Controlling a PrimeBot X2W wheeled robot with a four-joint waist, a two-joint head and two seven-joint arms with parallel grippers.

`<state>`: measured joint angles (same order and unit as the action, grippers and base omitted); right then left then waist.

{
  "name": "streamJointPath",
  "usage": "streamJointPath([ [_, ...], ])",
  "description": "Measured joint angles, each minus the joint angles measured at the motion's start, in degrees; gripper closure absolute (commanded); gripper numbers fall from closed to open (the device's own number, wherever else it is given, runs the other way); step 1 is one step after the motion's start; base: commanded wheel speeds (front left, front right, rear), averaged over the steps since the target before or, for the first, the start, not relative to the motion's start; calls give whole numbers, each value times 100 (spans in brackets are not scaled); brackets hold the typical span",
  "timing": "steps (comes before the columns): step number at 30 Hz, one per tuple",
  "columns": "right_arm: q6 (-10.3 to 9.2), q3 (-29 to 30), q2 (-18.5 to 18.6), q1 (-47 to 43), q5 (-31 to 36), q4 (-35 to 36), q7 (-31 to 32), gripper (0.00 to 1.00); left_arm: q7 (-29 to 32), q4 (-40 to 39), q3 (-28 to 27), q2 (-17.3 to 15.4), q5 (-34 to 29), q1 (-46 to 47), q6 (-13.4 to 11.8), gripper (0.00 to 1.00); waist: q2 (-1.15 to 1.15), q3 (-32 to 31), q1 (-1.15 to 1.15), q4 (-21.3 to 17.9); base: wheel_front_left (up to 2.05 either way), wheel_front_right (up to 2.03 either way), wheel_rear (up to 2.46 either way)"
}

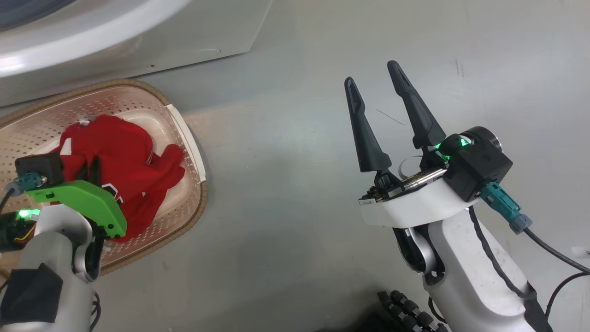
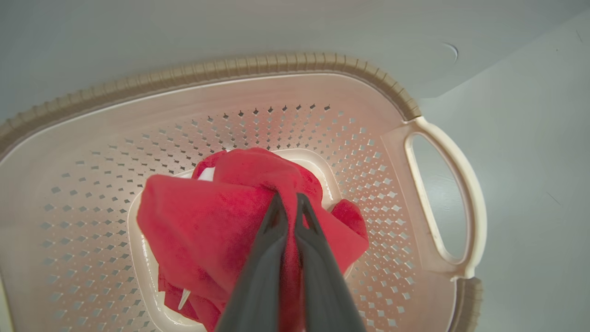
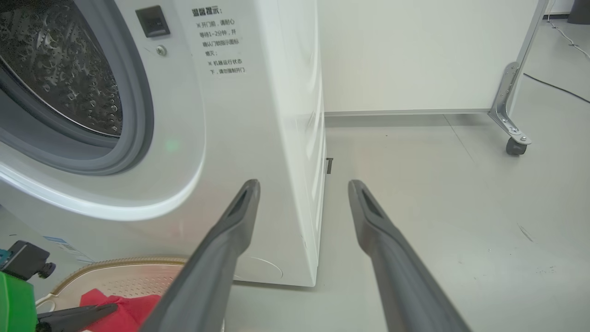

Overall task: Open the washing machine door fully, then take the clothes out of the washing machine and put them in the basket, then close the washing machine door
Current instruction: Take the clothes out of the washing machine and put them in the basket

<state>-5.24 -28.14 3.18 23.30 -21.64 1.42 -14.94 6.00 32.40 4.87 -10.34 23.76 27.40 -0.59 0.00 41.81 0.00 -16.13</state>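
The cream perforated basket (image 1: 115, 84) stands on the floor in front of the white washing machine (image 1: 138, 41). Red clothes (image 1: 120, 147) with white trim lie bunched inside it. My left gripper (image 1: 92, 173), under its green cover, reaches down into the basket. In the left wrist view its jaws (image 2: 289, 198) are shut on a fold of the red clothes (image 2: 203, 221), above the basket's bottom (image 2: 92, 193). My right gripper (image 1: 371, 73) hovers open and empty over bare floor, right of the basket. The right wrist view shows the steel drum opening (image 3: 60, 78). The washing machine door is out of view.
Grey floor (image 1: 299, 184) stretches between the basket and my right arm. In the right wrist view, a white panel on a metal leg with a caster (image 3: 514, 145) stands behind the machine's right side, and a cable (image 3: 553, 87) runs along the floor.
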Motion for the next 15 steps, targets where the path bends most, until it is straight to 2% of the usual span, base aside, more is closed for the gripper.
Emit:
streamJointPath([
  [15,-55,-90,-2,97,-4,-133,0,0,-5,1048,-132,43,207,511,103,100,0,47,0,-95,0,0,0],
])
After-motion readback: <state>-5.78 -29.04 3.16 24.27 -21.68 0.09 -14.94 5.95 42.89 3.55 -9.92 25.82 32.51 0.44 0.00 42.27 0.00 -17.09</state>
